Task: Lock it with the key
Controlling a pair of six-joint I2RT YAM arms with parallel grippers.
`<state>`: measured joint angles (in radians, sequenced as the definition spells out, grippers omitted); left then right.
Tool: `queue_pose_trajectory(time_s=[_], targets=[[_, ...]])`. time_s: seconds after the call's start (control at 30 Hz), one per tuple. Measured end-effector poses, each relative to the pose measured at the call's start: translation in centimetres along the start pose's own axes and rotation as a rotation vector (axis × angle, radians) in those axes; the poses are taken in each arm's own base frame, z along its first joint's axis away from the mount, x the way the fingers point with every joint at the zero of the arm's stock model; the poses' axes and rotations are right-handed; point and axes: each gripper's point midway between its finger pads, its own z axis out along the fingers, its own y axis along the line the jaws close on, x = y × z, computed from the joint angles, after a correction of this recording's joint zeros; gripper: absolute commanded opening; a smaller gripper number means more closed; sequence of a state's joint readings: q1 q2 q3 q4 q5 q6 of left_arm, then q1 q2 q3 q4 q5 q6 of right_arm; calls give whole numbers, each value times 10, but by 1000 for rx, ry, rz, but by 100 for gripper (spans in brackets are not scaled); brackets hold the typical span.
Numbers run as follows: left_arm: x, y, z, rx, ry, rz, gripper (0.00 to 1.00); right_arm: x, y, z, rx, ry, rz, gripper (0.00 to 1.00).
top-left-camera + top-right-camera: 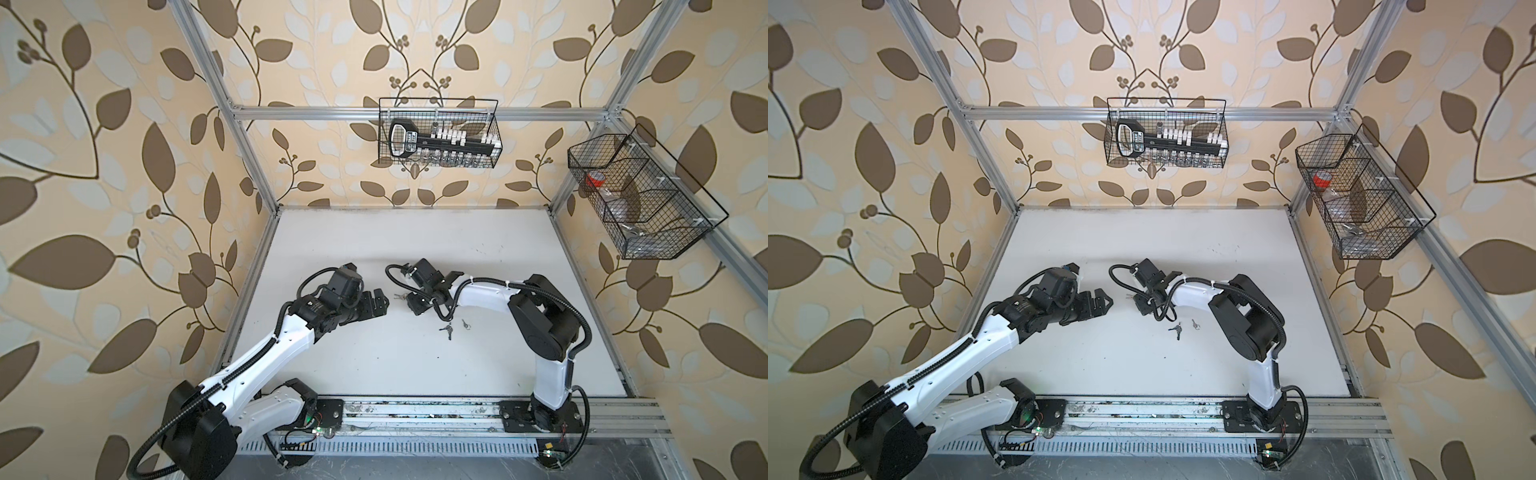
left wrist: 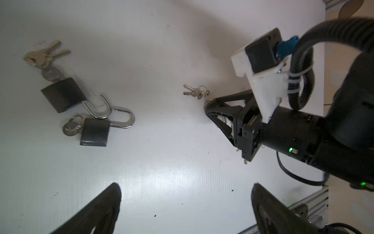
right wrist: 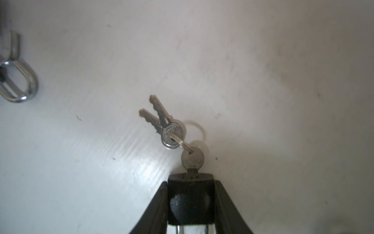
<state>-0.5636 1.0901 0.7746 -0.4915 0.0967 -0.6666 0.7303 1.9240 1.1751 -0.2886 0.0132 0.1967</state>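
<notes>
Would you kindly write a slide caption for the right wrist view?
Right hand gripping a black padlock, key in its keyhole, two spare keys on the ring.

Padlock point(image 3: 190, 202) shackle cut off, rt wrist view; keys point(image 1: 398, 296) too small in a top view.

Evenly bright, softly shadowed. Glare-streaked on the table point(image 3: 141, 160). Blurred close up at the wrists, bowed at top-view edges.

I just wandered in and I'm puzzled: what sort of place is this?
Probably a robot test cell dressed as a room: a left arm and a right arm bolted to a metal rail, an aluminium frame boxing in a white table, and a wire basket of tools hung on that frame.
</notes>
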Motion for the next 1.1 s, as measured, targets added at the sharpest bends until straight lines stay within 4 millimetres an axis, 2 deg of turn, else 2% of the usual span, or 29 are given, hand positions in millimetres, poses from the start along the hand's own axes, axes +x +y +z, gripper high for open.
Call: queue_pose_trajectory(time_s=[0.23,0.37,0.67,0.77,0.93,1.03,1.1], targets=[[5,-7,18,-11,16,34,99,21,-3,-12,-47,6,44,48],[6,-7,21,-15,21,40,99,30,-5,-18,-68,16,69,49],[-5,-1,17,-43,-30,29,99,33,13,-19,-160,13,83,49],[-14,6,9,-47,-62,-1,99,34,28,-18,-186,14,63,49],[-41,29,-12,-34,-141,-110,99,20,53,-10,-222,-2,26,49],[-47,43,-20,-41,-166,-158,99,3,60,-1,-226,-25,20,49],[-48,44,-23,-33,-170,-165,99,-11,61,6,-221,-47,16,49]])
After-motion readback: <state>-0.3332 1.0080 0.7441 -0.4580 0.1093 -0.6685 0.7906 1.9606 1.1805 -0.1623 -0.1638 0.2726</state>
